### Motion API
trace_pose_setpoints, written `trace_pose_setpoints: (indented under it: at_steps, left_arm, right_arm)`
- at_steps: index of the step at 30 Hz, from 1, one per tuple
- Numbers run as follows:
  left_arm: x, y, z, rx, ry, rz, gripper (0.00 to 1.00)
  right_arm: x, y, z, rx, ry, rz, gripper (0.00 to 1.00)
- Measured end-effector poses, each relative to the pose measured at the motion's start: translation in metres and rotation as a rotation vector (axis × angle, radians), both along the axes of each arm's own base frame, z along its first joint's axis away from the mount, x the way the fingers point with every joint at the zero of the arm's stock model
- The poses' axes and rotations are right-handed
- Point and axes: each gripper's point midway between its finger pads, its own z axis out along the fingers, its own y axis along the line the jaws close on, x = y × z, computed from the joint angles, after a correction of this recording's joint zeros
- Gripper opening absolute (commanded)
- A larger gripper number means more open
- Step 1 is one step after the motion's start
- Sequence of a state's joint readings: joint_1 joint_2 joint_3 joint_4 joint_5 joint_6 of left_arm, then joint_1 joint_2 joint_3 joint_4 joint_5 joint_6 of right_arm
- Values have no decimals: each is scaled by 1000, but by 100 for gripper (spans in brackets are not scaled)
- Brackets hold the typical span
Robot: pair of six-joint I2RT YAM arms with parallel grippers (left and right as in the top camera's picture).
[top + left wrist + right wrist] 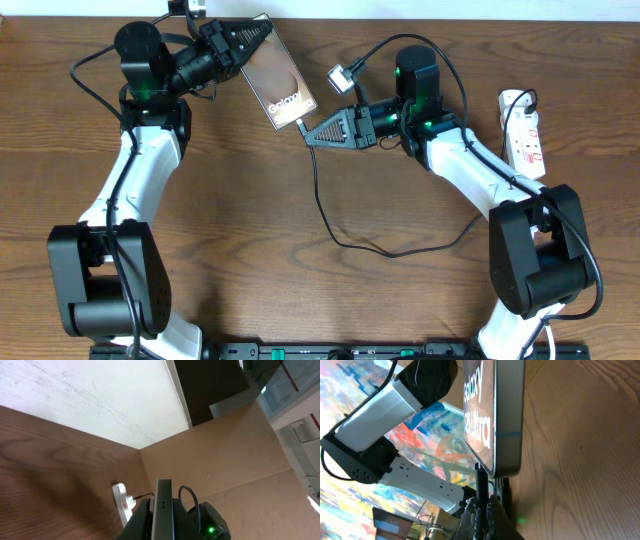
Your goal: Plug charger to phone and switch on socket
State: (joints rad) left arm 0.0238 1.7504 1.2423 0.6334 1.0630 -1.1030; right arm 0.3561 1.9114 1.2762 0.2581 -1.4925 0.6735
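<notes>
The phone (pixel 279 74) is a dark brownish slab with white "Galaxy" lettering, held tilted at the table's back. My left gripper (pixel 247 40) is shut on its far end; in the left wrist view the phone's thin edge (pixel 163 510) stands between the fingers. My right gripper (pixel 312 133) is shut on the charger's connector end (pixel 481 485), whose tip meets the phone's lower edge (pixel 492 420). The thin black charger cable (pixel 330 215) loops across the table. The white socket (pixel 524 130) lies at the right, with a plug in it (pixel 128 501).
A small white-and-black camera is fixed to the right gripper's wrist. The wall edge runs along the table's back (pixel 400 8). A cardboard panel (pixel 240 460) stands behind the socket in the left wrist view.
</notes>
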Motion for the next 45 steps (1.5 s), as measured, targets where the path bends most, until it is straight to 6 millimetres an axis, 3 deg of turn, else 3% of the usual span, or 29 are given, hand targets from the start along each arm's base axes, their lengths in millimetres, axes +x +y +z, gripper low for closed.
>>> trace_pose_setpoints:
  at_steps: [45]
  left_arm:
    - [-12, -11, 1, 7, -12, -82, 8]
  right_arm:
    - [-9, -1, 2, 13, 24, 52, 1]
